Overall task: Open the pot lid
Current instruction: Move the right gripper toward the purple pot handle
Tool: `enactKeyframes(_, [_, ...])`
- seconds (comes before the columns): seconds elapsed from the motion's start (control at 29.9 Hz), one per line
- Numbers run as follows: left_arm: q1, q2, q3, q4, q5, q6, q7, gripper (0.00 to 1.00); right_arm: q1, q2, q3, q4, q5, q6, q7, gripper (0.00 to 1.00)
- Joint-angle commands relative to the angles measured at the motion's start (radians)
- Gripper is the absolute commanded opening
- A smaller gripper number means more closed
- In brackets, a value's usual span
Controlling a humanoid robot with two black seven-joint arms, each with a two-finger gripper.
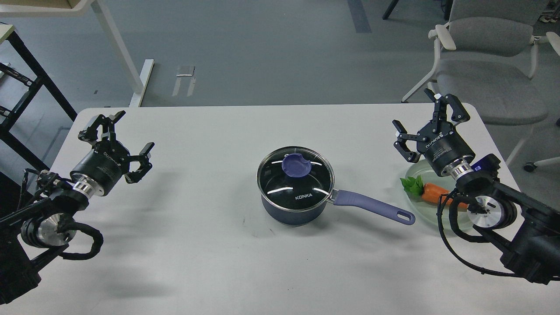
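Note:
The pot (292, 213), a small dark-blue saucepan, stands at the middle of the white table (197, 262). Its long lavender handle (372, 205) points right and toward me. The clear glass lid (295, 177) sits flat on the pot, with a purple-blue knob (297, 165) and white KONKA lettering. My left gripper (117, 131) hovers open far to the left of the pot, fingers spread, empty. My right gripper (426, 118) hovers open far to the right, above the table's right edge, also empty.
A shallow pale-green dish (418, 175) holding a toy carrot (431, 193) lies under my right wrist, just past the handle's end. A grey office chair (485, 65) stands behind the table's right corner. A black rack (22, 87) stands at the far left.

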Motion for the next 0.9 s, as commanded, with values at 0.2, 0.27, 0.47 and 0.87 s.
enactKeyframes(0.2, [-0.009, 0.024, 0.003, 0.0, 0.002, -0.003, 0.003, 0.99, -0.003, -0.062, -0.005, 0.08, -0.011, 0.001, 0.0, 1.0])
enactKeyframes(0.27, [-0.017, 0.047, 0.003, 0.0, 0.002, -0.01, 0.0, 0.99, -0.002, -0.128, -0.008, 0.146, -0.017, 0.001, 0.0, 1.0])
enactKeyframes(0.47, [-0.023, 0.085, -0.005, 0.009, 0.003, -0.055, 0.0, 0.99, 0.041, -0.372, -0.022, 0.392, -0.137, 0.0, 0.0, 1.0])
enactKeyframes(0.87, [-0.132, 0.096, 0.008, 0.004, 0.164, -0.049, -0.032, 0.99, 0.424, -0.453, -0.14, 0.481, -0.897, 0.061, 0.0, 1.0])
